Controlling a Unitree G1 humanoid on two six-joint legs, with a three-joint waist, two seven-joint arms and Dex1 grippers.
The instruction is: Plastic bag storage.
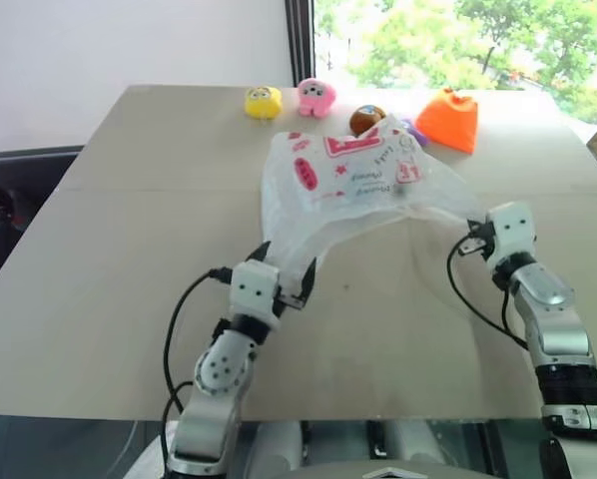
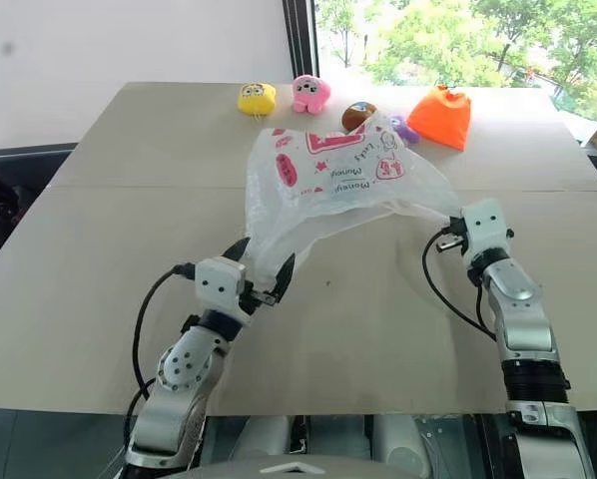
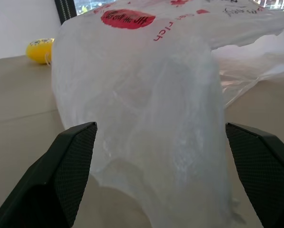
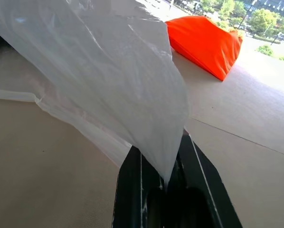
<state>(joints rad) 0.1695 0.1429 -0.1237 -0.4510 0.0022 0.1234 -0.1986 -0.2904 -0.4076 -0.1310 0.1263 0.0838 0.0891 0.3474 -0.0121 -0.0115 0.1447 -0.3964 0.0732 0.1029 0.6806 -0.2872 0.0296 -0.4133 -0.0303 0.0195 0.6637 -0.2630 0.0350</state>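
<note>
Spanning the middle of the frame in the left eye view, the plastic bag (image 1: pixel 353 180) is seen stretched between the two arms above the beige tabletop (image 1: pixel 99 299), its red printed marks turned upward. One corner of the bag is pinched by the right gripper (image 4: pixel 173 178), right of centre, whose fingers are pressed together on the thin film. The left gripper (image 3: pixel 161 175), lower left of centre, is spread wide, and a loose fold of the bag is seen hanging between its fingers (image 3: pixel 73 156) without being clamped. Along the upper edge of the tabletop a yellow toy (image 1: pixel 263 102), a pink toy (image 1: pixel 315 97), a brown ball (image 1: pixel 366 119) and an orange pouch (image 1: pixel 448 120) are lined up behind the bag.
</note>
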